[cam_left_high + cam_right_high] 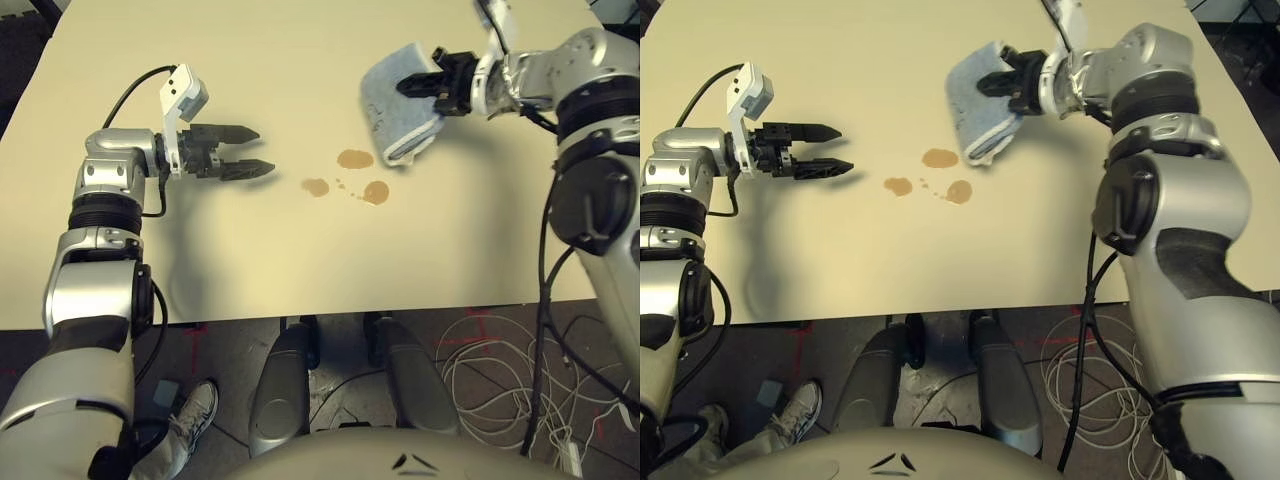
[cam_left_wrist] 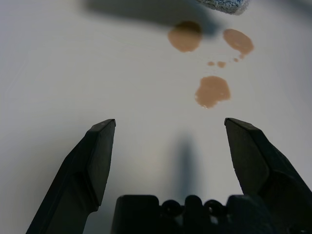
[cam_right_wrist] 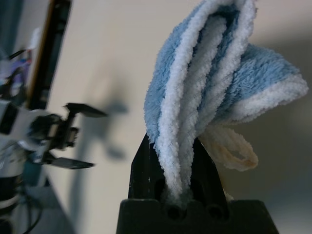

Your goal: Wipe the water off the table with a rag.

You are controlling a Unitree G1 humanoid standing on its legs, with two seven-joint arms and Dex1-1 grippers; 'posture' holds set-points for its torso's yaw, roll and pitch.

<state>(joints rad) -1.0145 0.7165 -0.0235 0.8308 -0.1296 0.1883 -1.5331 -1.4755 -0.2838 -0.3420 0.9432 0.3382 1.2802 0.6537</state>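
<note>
Three small tan-brown puddles of water [image 1: 355, 159] with tiny droplets between them lie near the middle of the cream table [image 1: 280, 260]. Just to their right and a little farther back, the folded light blue rag [image 1: 398, 105] hangs lifted off the table, pinched in my right gripper [image 1: 415, 83], which is shut on its upper fold. The rag's lower edge dangles close above the nearest puddle. My left gripper [image 1: 252, 150] hovers open and empty to the left of the water [image 2: 212, 91], fingers pointing at it.
The table's near edge [image 1: 330, 312] runs across the lower picture. Below it on the floor are white cables [image 1: 500, 380] at the right and a person's shoe [image 1: 196, 408] at the left. The left half of the tabletop is bare.
</note>
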